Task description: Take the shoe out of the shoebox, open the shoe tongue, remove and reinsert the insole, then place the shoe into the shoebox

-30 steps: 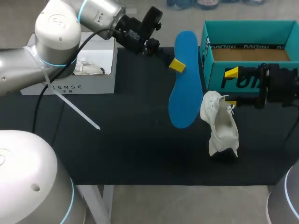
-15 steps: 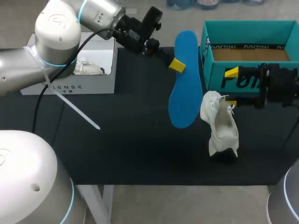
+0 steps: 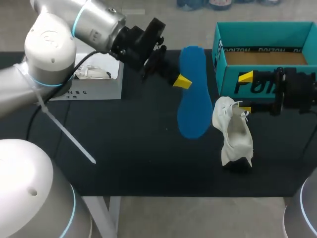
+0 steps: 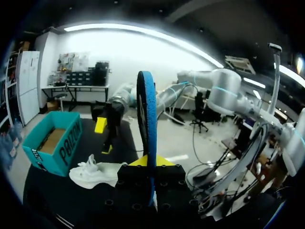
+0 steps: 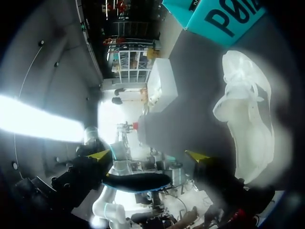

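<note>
My left gripper [image 3: 182, 82] is shut on a blue insole [image 3: 193, 94] and holds it above the dark table, just left of the shoe. In the left wrist view the insole [image 4: 147, 119] stands edge-on between the fingers of that gripper [image 4: 151, 161]. The white shoe [image 3: 233, 131] lies on the table in front of the teal shoebox [image 3: 267, 54]. My right gripper [image 3: 244, 92] stands open in front of the box, its lower finger next to the shoe's upper end. In the right wrist view the shoe [image 5: 248, 114] lies beside the open gripper [image 5: 148, 155], with the insole [image 5: 136, 181] farther ahead.
A white box [image 3: 94, 74] with pale contents stands at the back left of the table. The teal shoebox [image 4: 52, 143] is open at the top, its brown floor showing. Dark table surface [image 3: 133, 148] stretches from the shoe to the left.
My left arm has swung, carrying the insole slightly toward me and to the left. The right arm and the shoe have not moved.
</note>
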### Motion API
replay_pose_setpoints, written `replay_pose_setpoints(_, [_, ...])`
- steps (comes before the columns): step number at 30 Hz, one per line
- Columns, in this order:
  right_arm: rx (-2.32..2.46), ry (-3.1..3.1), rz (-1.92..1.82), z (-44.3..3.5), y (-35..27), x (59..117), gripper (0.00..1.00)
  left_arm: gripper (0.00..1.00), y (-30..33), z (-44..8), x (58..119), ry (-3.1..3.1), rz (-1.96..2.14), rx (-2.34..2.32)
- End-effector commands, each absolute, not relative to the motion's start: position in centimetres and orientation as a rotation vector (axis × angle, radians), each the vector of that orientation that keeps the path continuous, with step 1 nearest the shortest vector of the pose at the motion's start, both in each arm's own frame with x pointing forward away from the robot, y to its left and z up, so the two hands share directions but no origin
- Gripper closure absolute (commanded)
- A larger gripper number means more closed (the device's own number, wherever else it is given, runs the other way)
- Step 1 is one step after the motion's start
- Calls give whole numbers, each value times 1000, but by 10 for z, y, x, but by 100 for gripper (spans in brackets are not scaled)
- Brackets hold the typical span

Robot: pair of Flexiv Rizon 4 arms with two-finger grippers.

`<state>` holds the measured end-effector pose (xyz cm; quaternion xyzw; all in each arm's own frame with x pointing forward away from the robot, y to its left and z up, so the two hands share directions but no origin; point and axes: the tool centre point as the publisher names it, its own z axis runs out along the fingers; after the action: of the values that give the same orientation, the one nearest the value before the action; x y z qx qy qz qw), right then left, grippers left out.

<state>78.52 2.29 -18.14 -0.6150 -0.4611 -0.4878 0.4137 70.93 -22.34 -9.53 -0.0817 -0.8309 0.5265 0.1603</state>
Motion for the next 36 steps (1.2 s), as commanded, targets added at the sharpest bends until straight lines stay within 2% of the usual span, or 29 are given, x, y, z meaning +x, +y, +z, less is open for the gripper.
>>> replay_pose_setpoints(1, [-1550, -1158, -1227, -182, 24, 785, 0, 100, -201, -111, 658, -2456, 1811, -336])
replay_pose_setpoints(7, [-1550, -1158, -1227, -182, 24, 785, 0, 100, -208, -135, 625, -2526, 1947, -414])
replay_pose_setpoints(13, [-1550, -1158, -1227, -182, 24, 785, 0, 100, -214, -156, 619, -2520, 2064, -412])
replay_pose_setpoints(36, [-1550, -1158, -1227, -182, 24, 785, 0, 100, -221, -148, 616, -2655, 2052, -436])
